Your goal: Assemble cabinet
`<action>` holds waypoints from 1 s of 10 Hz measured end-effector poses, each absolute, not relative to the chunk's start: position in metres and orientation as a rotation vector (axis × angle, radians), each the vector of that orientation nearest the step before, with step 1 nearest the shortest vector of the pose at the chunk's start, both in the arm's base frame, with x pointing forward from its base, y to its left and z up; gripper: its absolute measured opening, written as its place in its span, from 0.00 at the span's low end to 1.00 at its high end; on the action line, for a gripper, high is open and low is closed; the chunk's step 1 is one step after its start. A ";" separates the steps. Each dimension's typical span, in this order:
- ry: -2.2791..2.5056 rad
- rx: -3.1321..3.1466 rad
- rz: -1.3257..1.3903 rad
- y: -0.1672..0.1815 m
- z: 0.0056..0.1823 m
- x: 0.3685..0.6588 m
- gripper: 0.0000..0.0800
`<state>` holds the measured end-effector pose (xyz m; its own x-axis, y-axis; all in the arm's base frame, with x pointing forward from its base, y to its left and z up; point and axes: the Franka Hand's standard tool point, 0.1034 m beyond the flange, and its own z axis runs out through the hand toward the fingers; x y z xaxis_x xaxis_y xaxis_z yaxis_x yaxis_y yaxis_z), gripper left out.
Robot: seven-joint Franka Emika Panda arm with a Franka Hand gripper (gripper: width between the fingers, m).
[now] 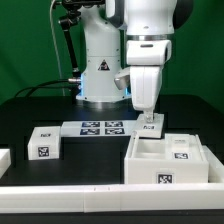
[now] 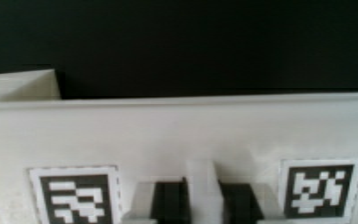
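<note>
No letters, numbers or brand names can be read anywhere. Nearly all the signs are black-and-white square coded tags point(image 1: 165, 180). One is on the front wall of the large white plastic cabinet box point(image 1: 140, 168), one on the small white block point(image 1: 52, 143) at the exterior view's left, and one on the small white piece point(image 1: 148, 120) at the box's back edge. Several lie on the flat white marker board point(image 1: 103, 122). The wrist view shows two blurred tags on a white panel point(image 2: 179, 130). A dark triangular sign point(image 1: 100, 65) sits on the robot's white base point(image 1: 100, 85), too small to make out.

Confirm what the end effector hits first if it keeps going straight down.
The table top, met by the small upright tagged piece held in the end effector at the cabinet box's far side. The fingertips look level with its top and are closed on it.
</note>
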<state>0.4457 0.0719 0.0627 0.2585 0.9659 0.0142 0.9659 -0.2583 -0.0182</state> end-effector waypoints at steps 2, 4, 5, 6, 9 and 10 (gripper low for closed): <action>-1.895 -2.482 -0.019 0.073 0.062 0.445 0.09; -1.894 -2.481 -0.018 0.073 0.062 0.445 0.09; -1.900 -2.476 -0.017 0.073 0.061 0.445 0.09; -1.905 -2.470 -0.016 0.073 0.060 0.445 0.09; -1.921 -2.454 -0.014 0.073 0.057 0.446 0.09; -1.924 -2.453 -0.017 0.074 0.058 0.448 0.09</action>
<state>0.4475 0.0737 0.0578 0.2383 0.9709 0.0235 0.9712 -0.2381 -0.0125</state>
